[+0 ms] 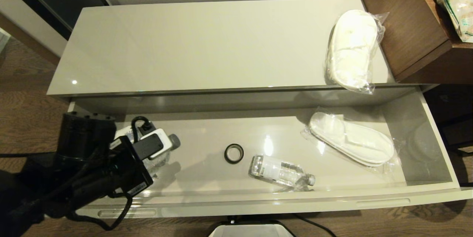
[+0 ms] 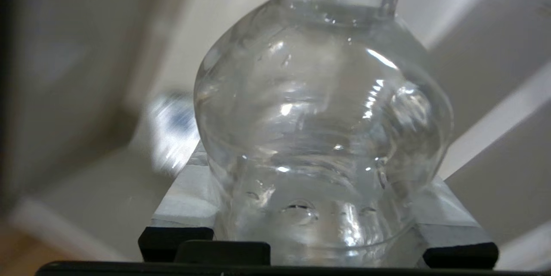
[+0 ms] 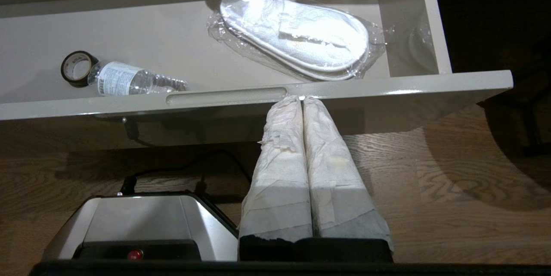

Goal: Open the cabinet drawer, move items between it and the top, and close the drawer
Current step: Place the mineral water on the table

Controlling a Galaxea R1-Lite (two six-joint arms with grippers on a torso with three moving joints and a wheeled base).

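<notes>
Left gripper (image 1: 157, 159) at lower left of head frame, clamped on a water bottle (image 2: 323, 138), label hidden. Right gripper (image 3: 303, 103) pressed together before the open cabinet drawer (image 1: 258, 202). Inside: second bottle (image 1: 281, 172), label unreadable; black tape ring (image 1: 234, 153); wrapped slippers (image 1: 351, 143). Farther: slipper pair (image 1: 351, 50) on the top (image 1: 192, 44).

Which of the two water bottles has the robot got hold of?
The bottle at the drawer's left end, clamped in the left gripper; the other bottle lies loose mid-drawer.
</notes>
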